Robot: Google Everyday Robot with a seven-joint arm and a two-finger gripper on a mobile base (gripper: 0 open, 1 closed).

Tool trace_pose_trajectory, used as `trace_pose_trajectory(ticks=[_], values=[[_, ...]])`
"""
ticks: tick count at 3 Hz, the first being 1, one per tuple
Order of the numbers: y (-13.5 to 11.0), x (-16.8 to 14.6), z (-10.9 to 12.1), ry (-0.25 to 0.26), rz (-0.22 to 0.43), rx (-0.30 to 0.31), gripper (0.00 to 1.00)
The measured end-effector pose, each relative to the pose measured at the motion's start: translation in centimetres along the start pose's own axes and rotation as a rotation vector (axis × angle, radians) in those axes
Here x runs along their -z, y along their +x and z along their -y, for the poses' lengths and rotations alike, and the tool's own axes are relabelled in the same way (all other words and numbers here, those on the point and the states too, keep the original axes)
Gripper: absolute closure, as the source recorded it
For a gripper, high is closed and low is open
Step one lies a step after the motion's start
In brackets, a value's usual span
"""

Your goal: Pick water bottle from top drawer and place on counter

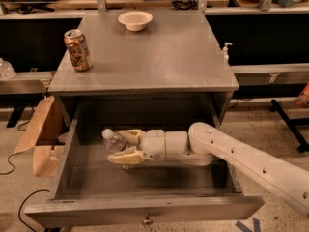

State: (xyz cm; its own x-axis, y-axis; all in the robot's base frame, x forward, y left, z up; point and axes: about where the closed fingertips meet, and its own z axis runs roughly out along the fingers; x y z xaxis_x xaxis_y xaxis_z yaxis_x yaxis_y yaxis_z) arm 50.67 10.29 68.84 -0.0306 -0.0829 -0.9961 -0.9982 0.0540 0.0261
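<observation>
The water bottle (114, 142), clear with a white cap, is in the left half of the open top drawer (145, 211) and leans with its cap to the upper left. My gripper (123, 147) reaches in from the right, with one cream finger behind the bottle and one in front, closing towards its body. The counter (164, 52) is the grey cabinet top above the drawer.
A gold-brown soda can (77, 49) stands at the counter's left edge and a white bowl (135, 20) at its back. A small white pump bottle (225, 51) stands beyond the right edge. A cardboard box (41, 139) lies left of the drawer. My arm (251, 166) crosses the drawer's right side.
</observation>
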Motion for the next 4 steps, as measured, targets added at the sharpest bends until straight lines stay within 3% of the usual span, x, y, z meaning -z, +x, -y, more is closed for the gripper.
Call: trace_pose_trajectory(ticks=[1,2,3,4], values=[[-2.7,-1.7,-1.3,-0.018,0.082,0.004,0.67],[-7.1,-0.4,-0.2,0.043,0.117,0.022,0.9],[-13.5,3.1,1.8,0.157,0.135,0.08,1.0],[-21.1,7.6,4.5,0.298,0.145,0.147,1.0]])
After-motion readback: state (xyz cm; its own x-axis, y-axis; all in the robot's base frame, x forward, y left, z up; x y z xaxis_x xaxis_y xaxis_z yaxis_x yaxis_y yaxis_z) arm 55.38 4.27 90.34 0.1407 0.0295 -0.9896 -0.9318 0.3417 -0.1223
